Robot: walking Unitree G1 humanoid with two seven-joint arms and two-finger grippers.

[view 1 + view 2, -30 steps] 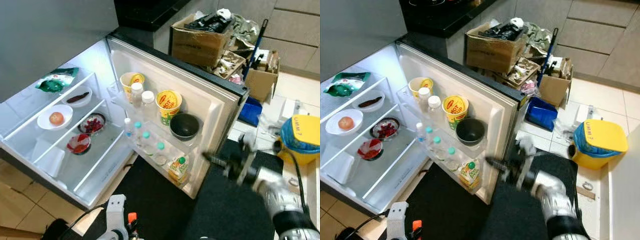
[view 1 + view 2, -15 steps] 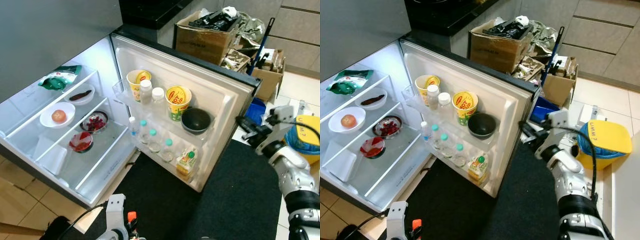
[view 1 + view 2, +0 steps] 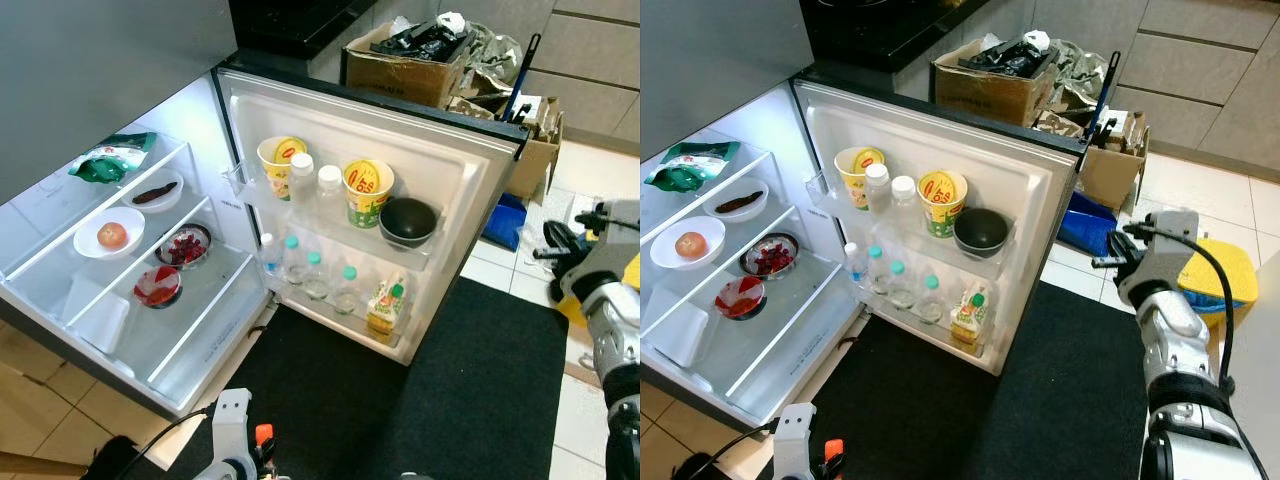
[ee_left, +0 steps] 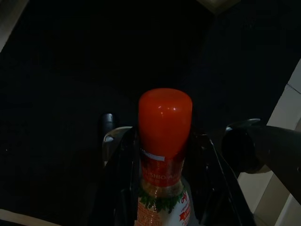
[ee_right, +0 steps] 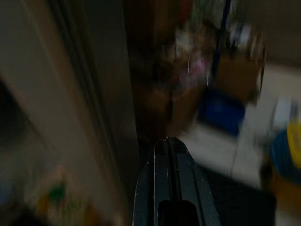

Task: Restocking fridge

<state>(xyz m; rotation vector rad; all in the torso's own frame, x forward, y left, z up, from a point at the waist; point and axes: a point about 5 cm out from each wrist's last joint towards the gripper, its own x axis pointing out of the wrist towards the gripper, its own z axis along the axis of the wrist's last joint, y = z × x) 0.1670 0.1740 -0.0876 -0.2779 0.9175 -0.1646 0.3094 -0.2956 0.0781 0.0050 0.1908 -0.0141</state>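
Fridge (image 3: 120, 330): open, interior lit, white wire-edged shelves. Landmark for all entries below.

Fridge door (image 3: 470, 190): swung wide, inner racks facing the camera.
- Upper door rack: two yellow cups (image 3: 368, 192), two white-capped bottles (image 3: 329, 190) between them, a dark bowl (image 3: 408, 221) at the outer end.
- Lower door rack: a row of small teal-capped bottles (image 3: 314, 275), then a green-capped carton (image 3: 385, 306) nearest the door's outer edge.

Fridge shelves:
- Top: green packet (image 3: 108, 160).
- Middle: white plate with an orange-red fruit (image 3: 112, 235); small dish with a dark item.
- Lower: bowl of red pieces; bowl of red food (image 3: 158, 288); white container (image 3: 100, 320).

Black mat (image 3: 470, 400): on the floor in front of the door.

Cardboard boxes (image 3: 415, 60): cluttered, behind the door.

Right gripper (image 3: 1120, 258): raised just past the door's outer edge, apart from it; fingers pressed together in the blurred wrist view.

Left gripper (image 4: 160, 155): low, over the dark mat, pinching a red-capped seasoning bottle (image 4: 164, 122), not yet in the fridge.
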